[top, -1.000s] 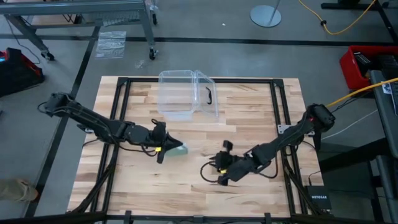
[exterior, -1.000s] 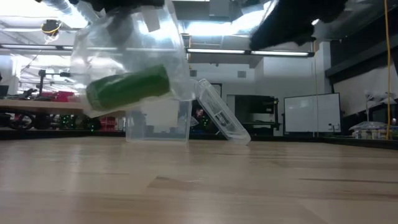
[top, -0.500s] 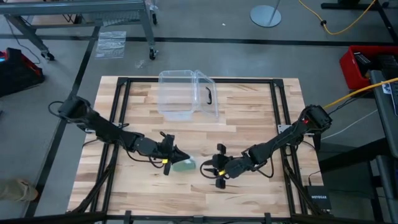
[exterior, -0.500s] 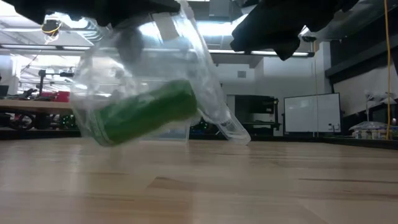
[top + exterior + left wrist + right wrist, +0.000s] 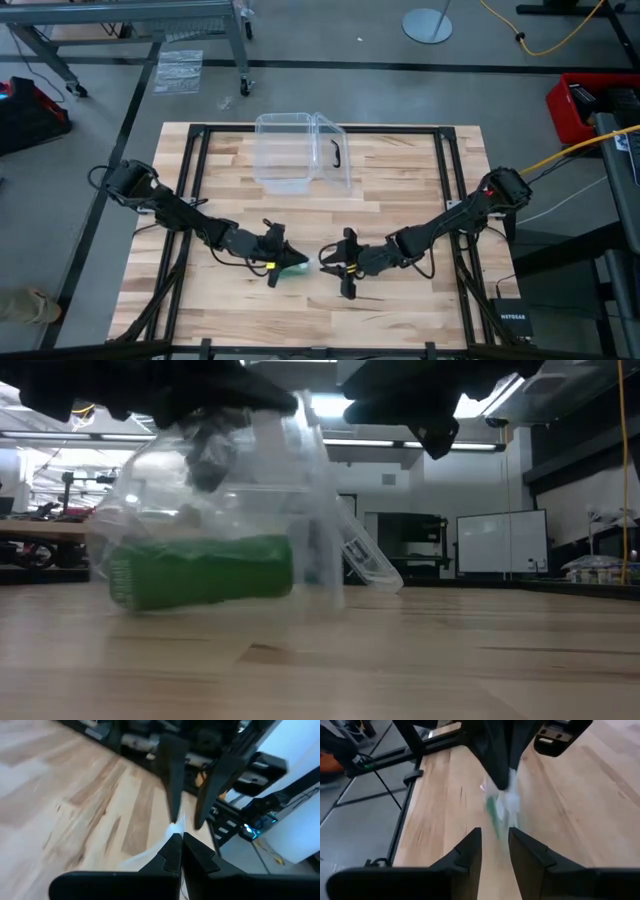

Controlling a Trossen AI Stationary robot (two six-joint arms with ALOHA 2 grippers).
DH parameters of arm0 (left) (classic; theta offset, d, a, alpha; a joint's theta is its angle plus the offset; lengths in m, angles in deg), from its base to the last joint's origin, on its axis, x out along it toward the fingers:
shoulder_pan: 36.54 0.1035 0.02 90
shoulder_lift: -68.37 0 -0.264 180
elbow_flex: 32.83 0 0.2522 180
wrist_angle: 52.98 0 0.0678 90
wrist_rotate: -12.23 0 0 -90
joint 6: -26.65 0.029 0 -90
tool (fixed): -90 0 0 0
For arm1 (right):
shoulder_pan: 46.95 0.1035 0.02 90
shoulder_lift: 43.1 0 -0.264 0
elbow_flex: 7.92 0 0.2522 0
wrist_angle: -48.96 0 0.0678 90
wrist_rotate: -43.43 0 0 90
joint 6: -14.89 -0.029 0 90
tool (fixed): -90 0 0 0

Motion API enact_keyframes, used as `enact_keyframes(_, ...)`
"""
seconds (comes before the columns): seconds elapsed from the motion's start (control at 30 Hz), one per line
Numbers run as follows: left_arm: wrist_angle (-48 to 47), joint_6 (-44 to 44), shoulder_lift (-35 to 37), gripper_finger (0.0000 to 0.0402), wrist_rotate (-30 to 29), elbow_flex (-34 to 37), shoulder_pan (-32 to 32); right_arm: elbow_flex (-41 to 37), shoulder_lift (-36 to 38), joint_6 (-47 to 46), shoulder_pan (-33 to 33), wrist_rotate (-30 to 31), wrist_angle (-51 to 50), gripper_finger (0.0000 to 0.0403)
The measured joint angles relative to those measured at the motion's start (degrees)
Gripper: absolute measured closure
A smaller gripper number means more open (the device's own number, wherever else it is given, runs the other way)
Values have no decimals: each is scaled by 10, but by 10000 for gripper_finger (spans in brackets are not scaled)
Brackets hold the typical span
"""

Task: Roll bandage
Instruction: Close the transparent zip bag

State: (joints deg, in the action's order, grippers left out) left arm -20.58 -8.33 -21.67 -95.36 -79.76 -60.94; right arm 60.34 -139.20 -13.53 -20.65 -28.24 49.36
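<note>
— The bandage, bagged in its wrapper, hangs just above the tabletop.
— Left hand pinches the wrapper; right hand (partly open, empty) has closed in. Unwrapping comes first.

Readable text: the word "NETGEAR", in small white letters.
Carrier: a small black box on the floor, just beside the counter's right front corner.
Other views: no text can be read.
</note>
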Motion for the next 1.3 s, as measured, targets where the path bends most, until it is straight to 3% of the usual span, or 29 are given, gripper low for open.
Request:
enact_keyframes(1.07,29,39,0,401,0,-2,-19,0,-33,2,-24,-30,102,304)
enact_keyframes(1.3,30,39,0,401,0,-2,-19,0,-33,4,-24,-30,102,350)
